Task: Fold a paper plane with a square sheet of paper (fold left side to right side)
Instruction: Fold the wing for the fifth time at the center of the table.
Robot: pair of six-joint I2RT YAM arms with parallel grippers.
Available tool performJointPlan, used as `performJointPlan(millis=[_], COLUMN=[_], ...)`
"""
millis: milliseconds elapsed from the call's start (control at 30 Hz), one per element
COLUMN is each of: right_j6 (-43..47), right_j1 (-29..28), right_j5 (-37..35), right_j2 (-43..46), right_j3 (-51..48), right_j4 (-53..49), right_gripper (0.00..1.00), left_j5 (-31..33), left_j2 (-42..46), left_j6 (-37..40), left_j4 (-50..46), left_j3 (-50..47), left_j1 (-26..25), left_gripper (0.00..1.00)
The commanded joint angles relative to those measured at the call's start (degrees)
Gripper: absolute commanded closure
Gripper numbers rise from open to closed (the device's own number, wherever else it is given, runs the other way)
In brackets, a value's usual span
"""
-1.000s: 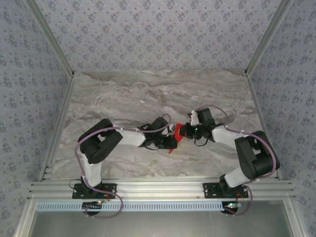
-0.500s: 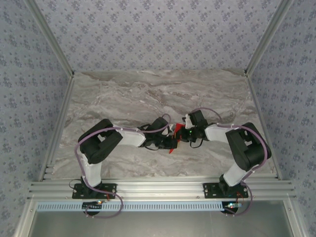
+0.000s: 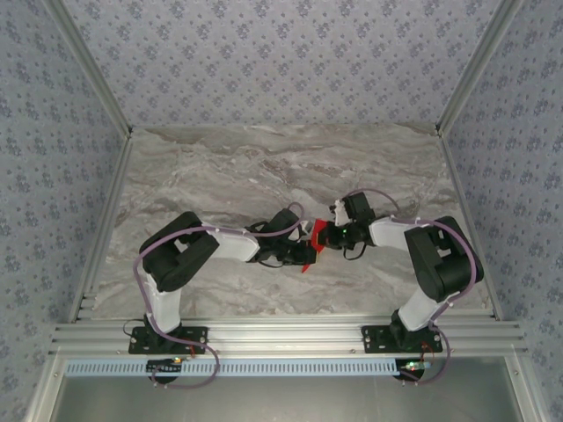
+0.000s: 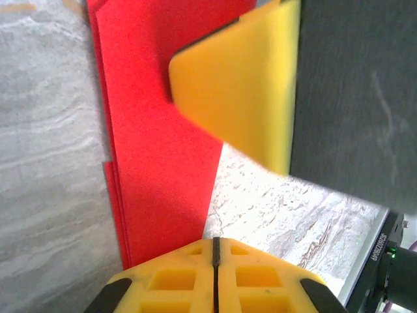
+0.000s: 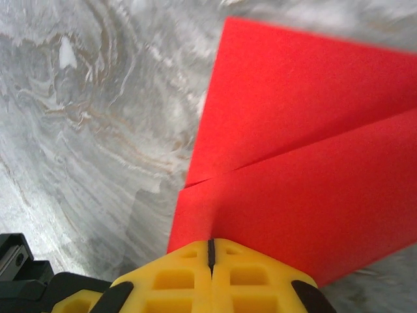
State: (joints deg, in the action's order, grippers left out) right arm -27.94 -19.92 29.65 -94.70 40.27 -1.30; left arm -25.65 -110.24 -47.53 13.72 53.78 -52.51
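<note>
The square sheet of paper (image 3: 317, 234) is bright red and folded into a smaller layered shape, lying on the marble table between the two arms. My left gripper (image 3: 307, 252) is shut, and in the left wrist view its tips (image 4: 215, 242) rest on the near edge of the red paper (image 4: 163, 163). My right gripper (image 3: 328, 236) is shut too. Its tips (image 5: 210, 242) press on the paper (image 5: 313, 163) where two folded layers overlap. A yellow finger of the right gripper (image 4: 241, 91) lies on the paper in the left wrist view.
The grey marble table (image 3: 264, 167) is open behind and to both sides of the arms. Patterned walls enclose it, with slanted metal posts (image 3: 106, 158) at the left and right. An aluminium rail (image 3: 281, 334) runs along the near edge.
The right gripper came down onto the paper, its elbow swinging in. The left gripper stayed in place on the paper.
</note>
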Motion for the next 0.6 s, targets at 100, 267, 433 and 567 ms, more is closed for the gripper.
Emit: performJointPlan(millis=[100, 267, 433, 567], right_j6=[3.85, 5.07, 5.97, 6.84], right_j1=[4.50, 7.22, 9.93, 11.61], right_j5=[-5.66, -5.59, -4.19, -3.82], right_j2=[-3.02, -3.87, -5.27, -6.49], right_j3=[2.27, 2.95, 4.11, 5.43], right_j4=[-2.83, -3.36, -3.58, -4.32], right_gripper=[0.98, 0.97, 0.97, 0.97], left_j5=[1.77, 1.73, 1.65, 1.62], left_j2=[-4.18, -4.59, -4.99, -5.15], left_j6=[-0.84, -0.88, -0.90, -0.99], left_j4=[-6.62, -6.43, -6.33, -6.38], left_j3=[-2.45, -2.42, -2.32, -2.19], left_j1=[-0.69, -0.69, -0.66, -0.66], left_gripper=[0.93, 0.94, 0.93, 0.94])
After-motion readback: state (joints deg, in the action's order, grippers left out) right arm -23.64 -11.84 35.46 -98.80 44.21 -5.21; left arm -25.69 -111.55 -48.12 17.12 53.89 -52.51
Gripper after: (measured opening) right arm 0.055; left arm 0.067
